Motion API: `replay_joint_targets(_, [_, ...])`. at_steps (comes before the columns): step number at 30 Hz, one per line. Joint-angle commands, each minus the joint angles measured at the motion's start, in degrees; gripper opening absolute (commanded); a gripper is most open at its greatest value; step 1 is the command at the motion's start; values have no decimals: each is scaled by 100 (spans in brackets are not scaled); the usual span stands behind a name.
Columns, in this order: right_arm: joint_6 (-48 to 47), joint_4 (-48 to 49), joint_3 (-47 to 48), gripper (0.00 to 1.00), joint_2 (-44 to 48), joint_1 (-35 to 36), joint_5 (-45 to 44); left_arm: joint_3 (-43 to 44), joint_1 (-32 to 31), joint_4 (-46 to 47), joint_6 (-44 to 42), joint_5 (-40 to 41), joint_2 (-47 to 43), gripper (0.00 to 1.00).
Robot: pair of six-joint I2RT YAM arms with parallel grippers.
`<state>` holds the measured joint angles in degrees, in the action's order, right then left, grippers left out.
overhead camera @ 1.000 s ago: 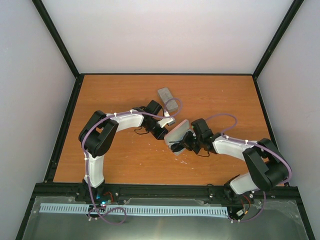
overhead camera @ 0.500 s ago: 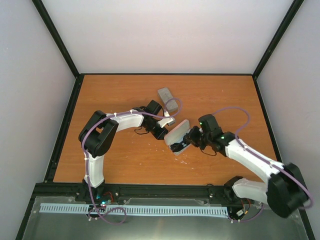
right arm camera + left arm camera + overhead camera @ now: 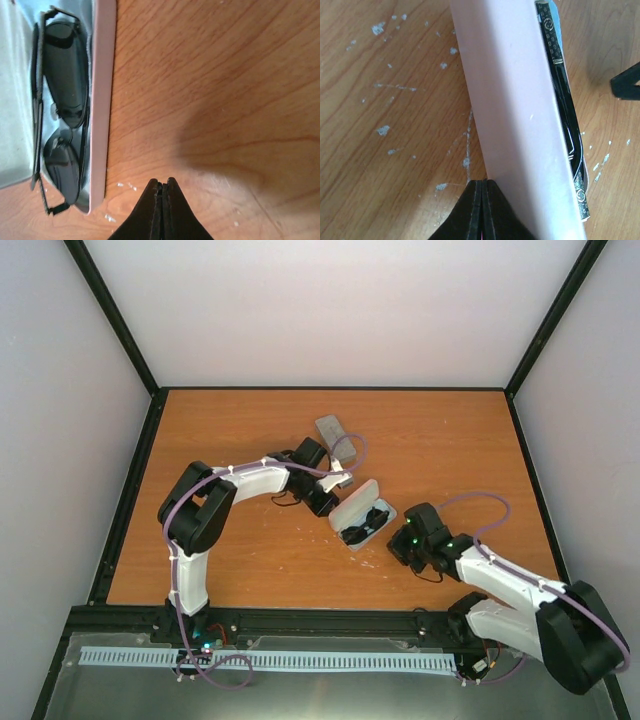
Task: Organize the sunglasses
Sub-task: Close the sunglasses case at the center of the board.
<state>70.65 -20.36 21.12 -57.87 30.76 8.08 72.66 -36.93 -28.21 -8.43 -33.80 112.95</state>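
Note:
The sunglasses (image 3: 366,526) lie folded inside an open pink case (image 3: 352,508) at the table's middle. In the right wrist view the sunglasses (image 3: 62,115) rest on a light-blue lining behind the case rim (image 3: 102,100). My left gripper (image 3: 332,506) is shut, and its tips (image 3: 485,181) touch the outside of the case wall (image 3: 515,110); the sunglasses' patterned arm (image 3: 563,100) shows beyond that wall. My right gripper (image 3: 395,543) is shut and empty. It hangs over bare wood (image 3: 162,181), to the right of the case and apart from it.
A grey oblong case (image 3: 335,437) lies behind the left wrist. The wooden table is bounded by a black frame (image 3: 130,490) and white walls. The wood (image 3: 225,100) to the right of the pink case carries small white specks.
My right arm has drawn back from the pink case toward the near right, with its gripper shut. The case now lies uncovered with the sunglasses in it. The left arm has hardly moved.

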Motion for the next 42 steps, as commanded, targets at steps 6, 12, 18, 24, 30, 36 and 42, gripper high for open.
replay_joint_targets(6, [-72, 1844, 28, 3, -1510, -27, 105, 327, -234, -96, -10, 122, -284, 5])
replay_joint_targets(12, [-150, 2216, 85, 3, -2067, -28, 172, 464, -261, -175, -26, 211, -252, 5])
replay_joint_targets(18, [-205, 2176, 75, 3, -1961, -27, 119, 660, -419, -256, -40, 297, -133, 5])
replay_joint_targets(24, [-245, 2225, 67, 3, -1905, -27, 110, 932, -835, -317, -38, 344, 123, 5])
replay_joint_targets(30, [-320, 2129, 139, 3, -1772, -27, 33, 848, -1009, -265, -36, 346, 208, 4])
replay_joint_targets(36, [-404, 1610, 206, 3, -1349, -27, -69, 621, -1009, -236, -59, 488, 117, 3])
replay_joint_targets(42, [-578, -262, 606, 11, 97, -39, -725, 1033, -863, -359, -63, 580, -181, 9])
